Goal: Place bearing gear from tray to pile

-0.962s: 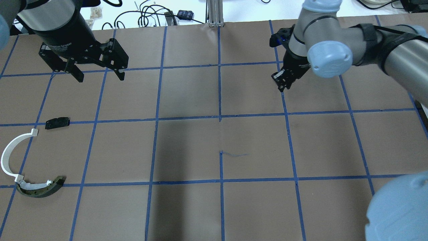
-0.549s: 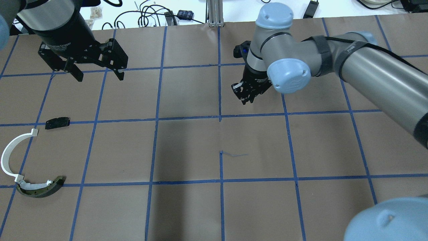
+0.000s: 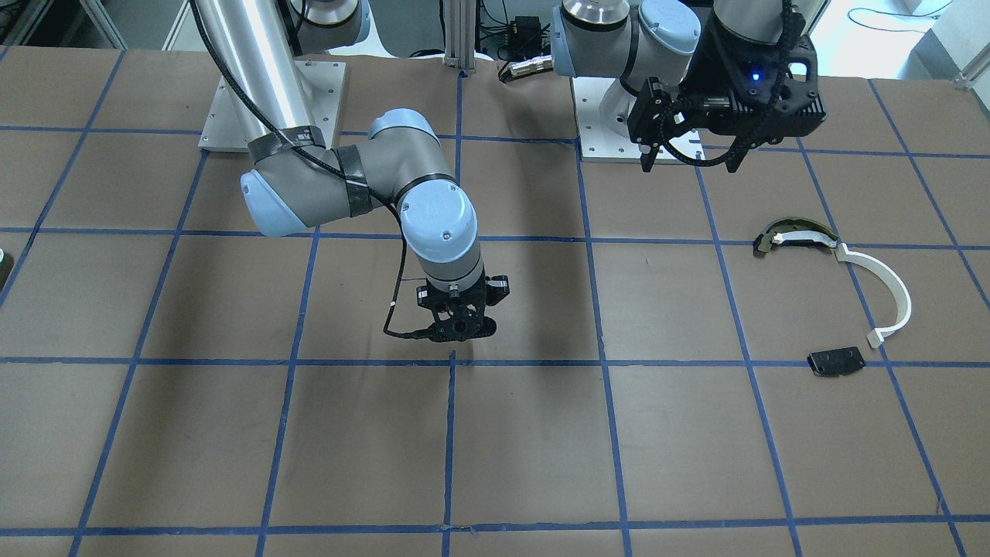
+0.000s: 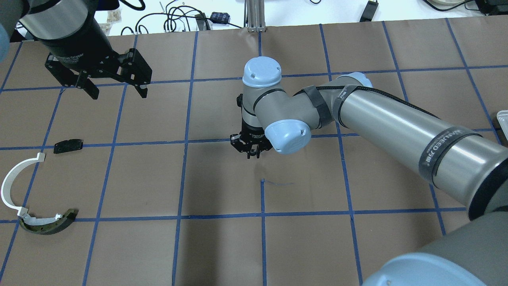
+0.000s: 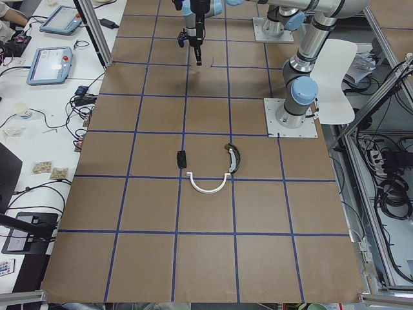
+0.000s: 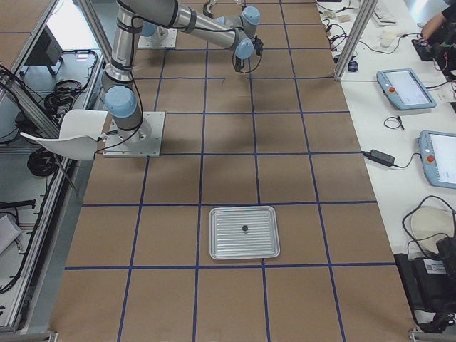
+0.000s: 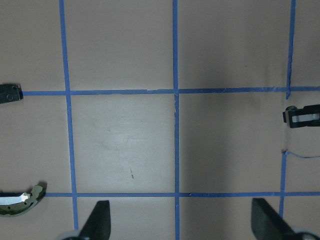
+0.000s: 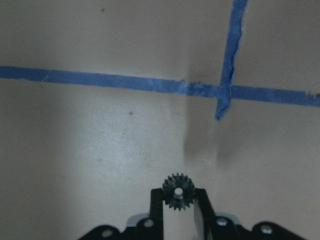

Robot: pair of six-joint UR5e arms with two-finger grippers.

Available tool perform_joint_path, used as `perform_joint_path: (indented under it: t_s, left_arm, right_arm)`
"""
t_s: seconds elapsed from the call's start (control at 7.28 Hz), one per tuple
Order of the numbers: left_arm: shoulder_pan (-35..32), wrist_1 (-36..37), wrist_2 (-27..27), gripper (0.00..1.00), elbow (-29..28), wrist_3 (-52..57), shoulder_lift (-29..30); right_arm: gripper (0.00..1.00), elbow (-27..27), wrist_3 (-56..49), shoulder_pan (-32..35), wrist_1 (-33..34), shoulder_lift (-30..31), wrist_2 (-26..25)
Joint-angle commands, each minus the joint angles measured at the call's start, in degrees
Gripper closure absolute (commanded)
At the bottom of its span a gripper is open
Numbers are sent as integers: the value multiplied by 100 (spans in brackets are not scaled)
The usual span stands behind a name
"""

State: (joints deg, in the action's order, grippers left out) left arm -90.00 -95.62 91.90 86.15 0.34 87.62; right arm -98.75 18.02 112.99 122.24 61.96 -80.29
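A small dark bearing gear sits pinched between the fingers of my right gripper, which hangs just above the table's middle; the gripper also shows in the front view. The pile lies at the table's left: a white curved strip, a dark olive-and-white crescent and a small black plate. My left gripper is open and empty, above the table behind the pile. The silver tray is far to the right, with a small dark part in it.
The brown paper table is marked with a blue tape grid. Cables and devices lie beyond the back edge. The tray's corner just shows at the right edge. In the left wrist view the crescent and the plate lie at the left.
My right arm has swept left from the back right to the table's middle, still shut on the gear. The left arm and the pile have not moved.
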Motion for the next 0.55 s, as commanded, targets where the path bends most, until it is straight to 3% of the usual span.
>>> perform_joint_path:
  t_s: [0.0, 0.27, 0.41]
  left_arm:
    - [0, 0, -5, 0, 25, -25, -17]
    - [0, 9, -23, 0, 16, -69, 35]
    - [-9, 9, -41, 0, 34, -147, 149]
  right_arm:
    - [5, -486, 411, 21, 1060, -8, 4]
    - [0, -347, 160, -240, 996, 271, -92]
    - [0, -233, -504, -834, 325, 578, -145]
